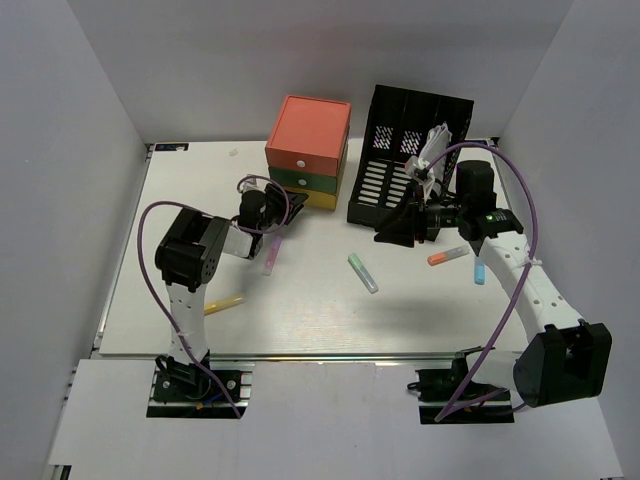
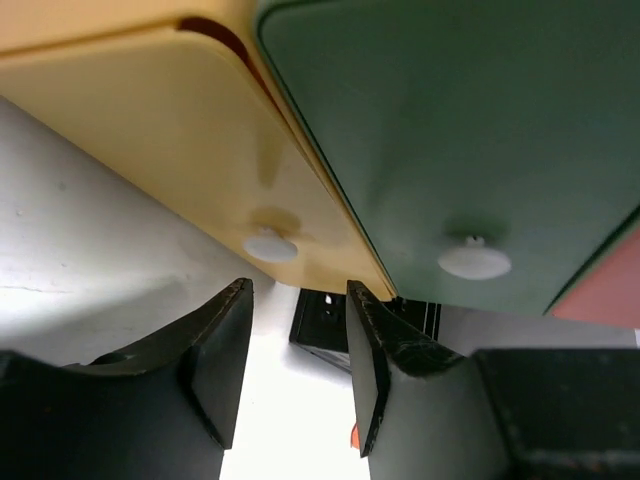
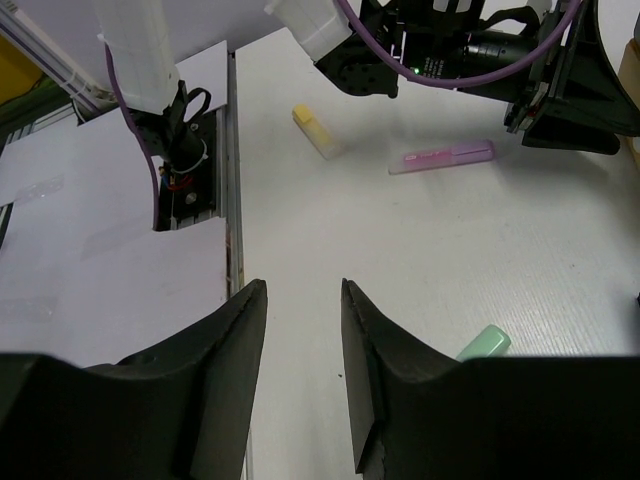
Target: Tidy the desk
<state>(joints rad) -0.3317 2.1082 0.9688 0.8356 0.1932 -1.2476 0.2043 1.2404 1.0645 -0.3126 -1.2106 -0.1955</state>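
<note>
The white desk (image 1: 300, 310) carries several loose markers: pink (image 1: 272, 255), yellow (image 1: 224, 303), green (image 1: 363, 272), orange (image 1: 447, 256) and blue (image 1: 479, 269). My left gripper (image 1: 292, 207) is open and empty, right in front of the three-drawer box (image 1: 308, 150). In the left wrist view the gripper (image 2: 298, 300) sits just below the yellow drawer's white knob (image 2: 271, 245), with the green drawer's knob (image 2: 474, 260) to the right. My right gripper (image 1: 385, 235) is open and empty above the desk, beside the file rack. In its own view the gripper (image 3: 303, 290) hovers over bare tabletop.
The black slotted file rack (image 1: 410, 150) stands at the back right with a white object (image 1: 433, 145) in it. The right wrist view shows the yellow marker (image 3: 315, 128), pink marker (image 3: 442, 157), green marker (image 3: 484, 343) and the desk's metal rail (image 3: 232, 200).
</note>
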